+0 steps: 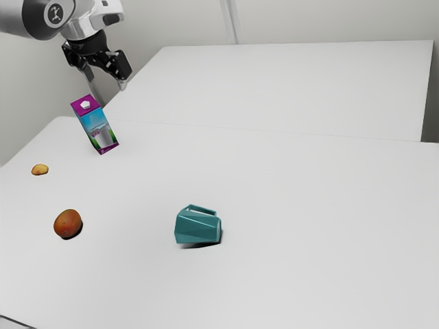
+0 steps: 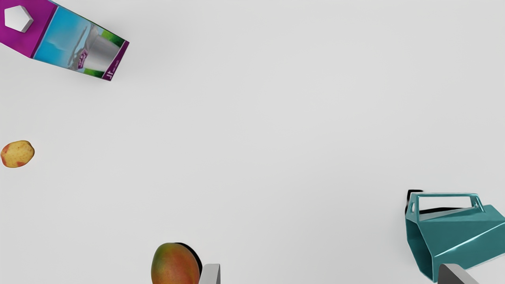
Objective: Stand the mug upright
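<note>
Mug (image 1: 199,229), teal, faceted: lying on its side on white table (image 1: 309,205), right of the mango (image 1: 68,223) in the exterior view. Not upright. On the mug's far side in that view, the handle (image 1: 201,208); in the wrist view, mouth (image 2: 420,246) turned toward the mango's side. Up at the exterior view's upper left, above table height and well apart from the mug: black gripper (image 1: 105,79), open wide, with nothing between its fingers (image 2: 211,274). In the wrist view, one fingertip seen beside the mango, the other across the mug's edge. Also noted: carton (image 1: 96,126), purple and blue with a white cap, farther back; small yellowish potato (image 1: 40,169), between carton and mango, touching neither.
</note>
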`<state>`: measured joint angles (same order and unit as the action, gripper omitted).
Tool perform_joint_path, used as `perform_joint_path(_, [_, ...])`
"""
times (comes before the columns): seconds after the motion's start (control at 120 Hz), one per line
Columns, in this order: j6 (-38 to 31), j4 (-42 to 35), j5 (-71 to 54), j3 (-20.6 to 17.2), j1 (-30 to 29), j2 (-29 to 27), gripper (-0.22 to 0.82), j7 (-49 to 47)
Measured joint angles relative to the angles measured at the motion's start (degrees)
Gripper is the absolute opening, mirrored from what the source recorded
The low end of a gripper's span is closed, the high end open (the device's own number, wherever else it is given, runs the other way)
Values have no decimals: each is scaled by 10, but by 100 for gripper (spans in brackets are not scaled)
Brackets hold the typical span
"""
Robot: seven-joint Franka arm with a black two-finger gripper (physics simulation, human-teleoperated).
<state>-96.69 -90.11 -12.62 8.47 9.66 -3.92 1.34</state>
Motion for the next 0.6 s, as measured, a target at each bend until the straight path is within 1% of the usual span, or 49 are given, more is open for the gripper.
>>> perform_joint_path(0.333, [-7,-8,2,2,0,-1,60,8])
perform_joint_path(0.425, [-11,-18,30,3,-8,-2,60,9])
perform_joint_path(0.6, [-13,-105,141,10,-50,-8,60,6])
